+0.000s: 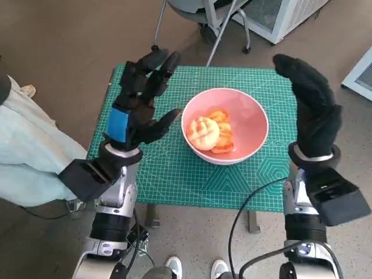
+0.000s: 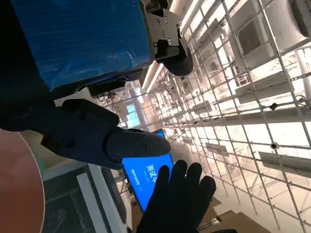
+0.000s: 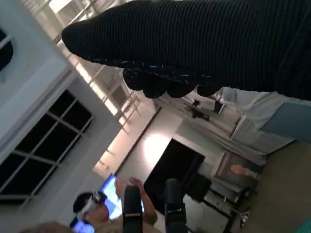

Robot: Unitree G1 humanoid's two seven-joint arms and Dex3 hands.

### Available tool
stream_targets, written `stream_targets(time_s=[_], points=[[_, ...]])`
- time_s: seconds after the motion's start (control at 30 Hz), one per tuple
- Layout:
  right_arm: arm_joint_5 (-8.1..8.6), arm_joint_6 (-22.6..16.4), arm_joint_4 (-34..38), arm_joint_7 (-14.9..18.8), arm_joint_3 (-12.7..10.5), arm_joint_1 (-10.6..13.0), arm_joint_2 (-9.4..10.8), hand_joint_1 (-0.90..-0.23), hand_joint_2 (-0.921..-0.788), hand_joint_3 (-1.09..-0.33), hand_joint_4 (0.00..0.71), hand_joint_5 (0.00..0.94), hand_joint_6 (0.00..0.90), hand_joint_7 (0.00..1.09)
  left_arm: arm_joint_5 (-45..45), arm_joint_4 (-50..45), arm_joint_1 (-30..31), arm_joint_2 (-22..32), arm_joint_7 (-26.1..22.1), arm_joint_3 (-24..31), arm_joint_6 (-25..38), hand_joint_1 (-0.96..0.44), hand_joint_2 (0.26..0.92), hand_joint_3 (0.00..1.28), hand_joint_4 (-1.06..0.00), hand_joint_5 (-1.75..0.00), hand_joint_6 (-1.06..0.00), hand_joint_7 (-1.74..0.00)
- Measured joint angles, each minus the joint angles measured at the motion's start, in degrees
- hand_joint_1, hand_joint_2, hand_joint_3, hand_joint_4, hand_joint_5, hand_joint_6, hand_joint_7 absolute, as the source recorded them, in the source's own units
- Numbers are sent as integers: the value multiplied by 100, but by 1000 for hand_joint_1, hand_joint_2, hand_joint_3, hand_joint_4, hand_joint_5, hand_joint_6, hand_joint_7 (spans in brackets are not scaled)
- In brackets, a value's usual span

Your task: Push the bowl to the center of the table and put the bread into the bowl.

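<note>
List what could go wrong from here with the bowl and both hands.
1. The left hand is raised just beside the pink bowl, its fingers spread toward the rim; lowering carelessly could knock the bowl off its central spot.
2. The right hand is lifted on the bowl's other side; a sweep inward might tip it and spill the bread.
3. The bread appears heaped; a jolt could roll a piece onto the green cutting mat.

Count on table (image 1: 174, 174): one pink bowl (image 1: 251, 110). Bread (image 1: 203, 132) inside it: one pale bun plus apparently two orange-brown pieces, edges hard to separate. Hands: two.
</note>
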Motion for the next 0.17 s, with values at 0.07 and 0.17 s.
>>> stream_targets(time_s=[0.07, 0.17], points=[[0, 0, 1, 0, 6, -27, -2, -537, -921, -752, 322, 3, 5, 765, 0, 0, 15, 4, -21, 10, 0, -459, 921, 192, -329, -52, -85, -729], [1, 0, 1, 0, 15, -78, -6, -536, -921, -753, 322, 3, 5, 763, 1, 0, 26, 6, -46, 11, 0, -456, 921, 179, -330, -51, -89, -722]])
